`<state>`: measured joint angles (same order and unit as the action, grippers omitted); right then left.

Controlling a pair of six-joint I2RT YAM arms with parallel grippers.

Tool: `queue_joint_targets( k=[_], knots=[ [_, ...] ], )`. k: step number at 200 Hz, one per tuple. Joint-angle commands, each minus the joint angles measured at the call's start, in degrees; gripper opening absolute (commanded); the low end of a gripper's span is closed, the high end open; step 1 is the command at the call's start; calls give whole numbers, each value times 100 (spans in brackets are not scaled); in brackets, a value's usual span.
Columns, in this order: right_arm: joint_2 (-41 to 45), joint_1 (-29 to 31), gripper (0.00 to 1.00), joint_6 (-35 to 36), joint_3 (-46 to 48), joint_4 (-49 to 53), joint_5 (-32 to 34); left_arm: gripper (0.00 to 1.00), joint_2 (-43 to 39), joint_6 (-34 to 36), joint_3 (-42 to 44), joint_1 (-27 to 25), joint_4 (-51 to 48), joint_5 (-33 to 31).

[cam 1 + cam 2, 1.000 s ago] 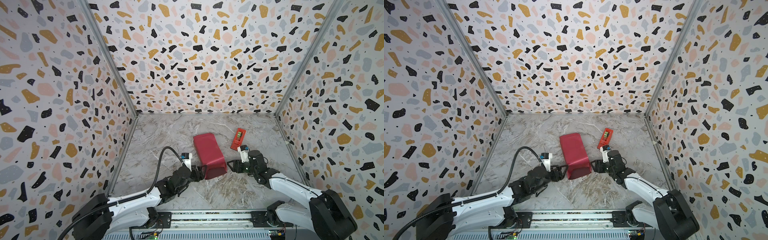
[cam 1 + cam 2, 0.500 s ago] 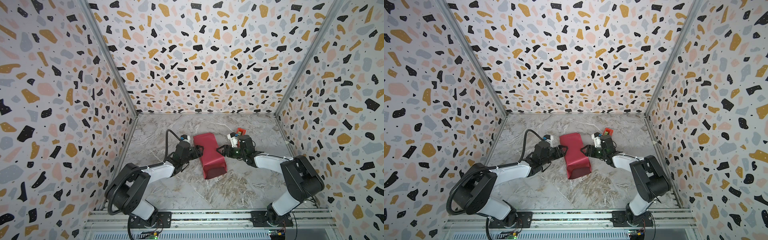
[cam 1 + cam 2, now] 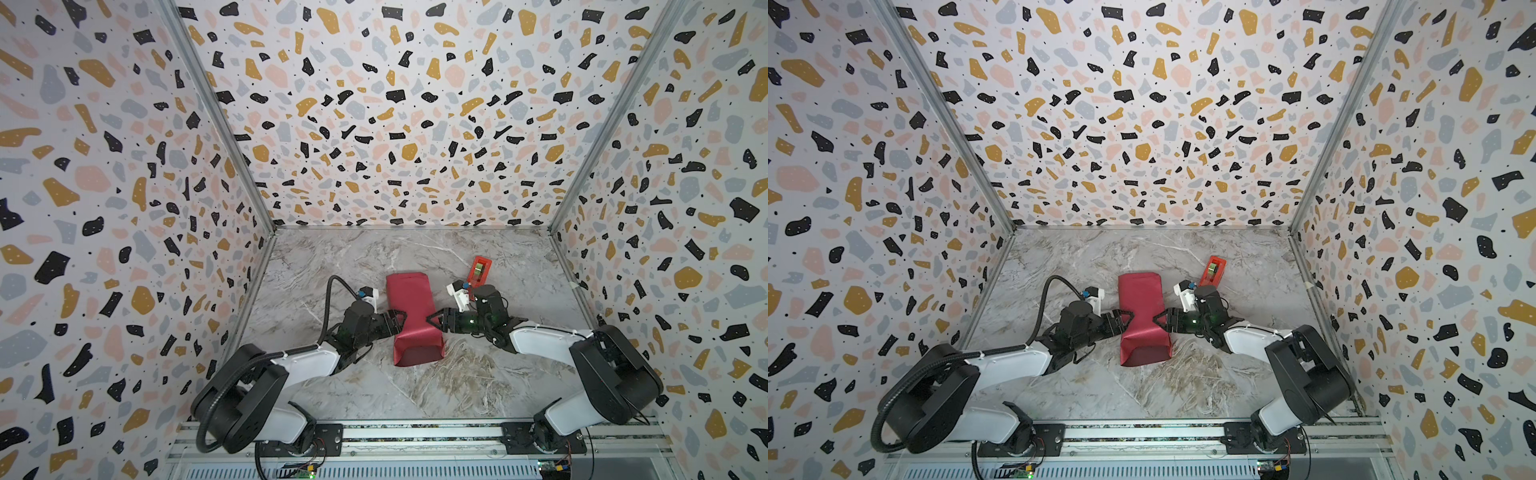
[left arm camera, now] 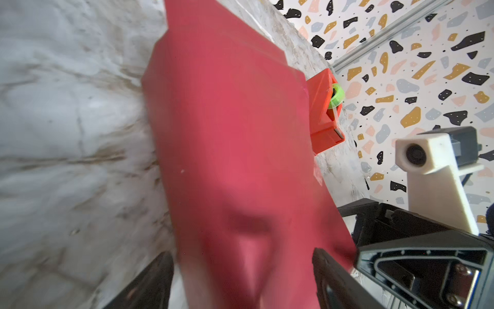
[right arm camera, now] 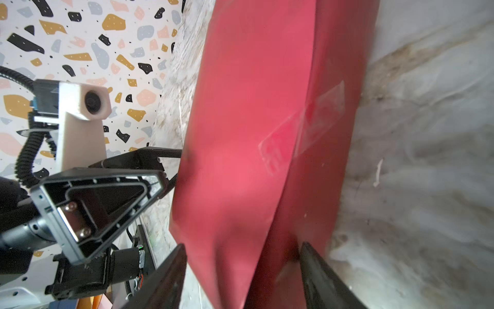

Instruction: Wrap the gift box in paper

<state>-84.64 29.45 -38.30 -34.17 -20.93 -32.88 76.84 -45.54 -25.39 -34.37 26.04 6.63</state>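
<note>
The red paper lies folded into a long parcel mid-floor, its near end open like a tube. The gift box is hidden inside it. A clear tape strip crosses the paper's seam. My left gripper is open against the parcel's left side at its pinched waist. Opposite, my right gripper is open against the right side. In the left wrist view, the paper fills the wide gap of that gripper. The right gripper likewise straddles the paper.
A red-orange tape dispenser with a green roll stands behind the right gripper, near the parcel's far right corner. Patterned walls close the marble floor on three sides. A metal rail runs along the front.
Half a second ago both grippers flanked the parcel's far half; now they sit nearer, at its middle. The parcel has shifted a little nearer and turned, its near end swinging left, pinched at the waist.
</note>
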Motion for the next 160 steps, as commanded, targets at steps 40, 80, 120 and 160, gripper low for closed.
queue_joint_targets(
  k=[40,80,120,160],
  knots=[
    [1430,-382,73,1062,352,1471,896,92,-2046,3010,-139,-127,-906,-1286],
    [1486,-724,74,1134,625,1558,441,95,-1621,5887,-614,-333,-839,63],
    [1521,-938,74,1224,756,1531,120,96,-909,8121,-1078,-737,-1619,143],
    [1475,-1090,75,1168,947,1288,-52,96,-4,8971,-1593,-1106,-2129,7]
  ],
)
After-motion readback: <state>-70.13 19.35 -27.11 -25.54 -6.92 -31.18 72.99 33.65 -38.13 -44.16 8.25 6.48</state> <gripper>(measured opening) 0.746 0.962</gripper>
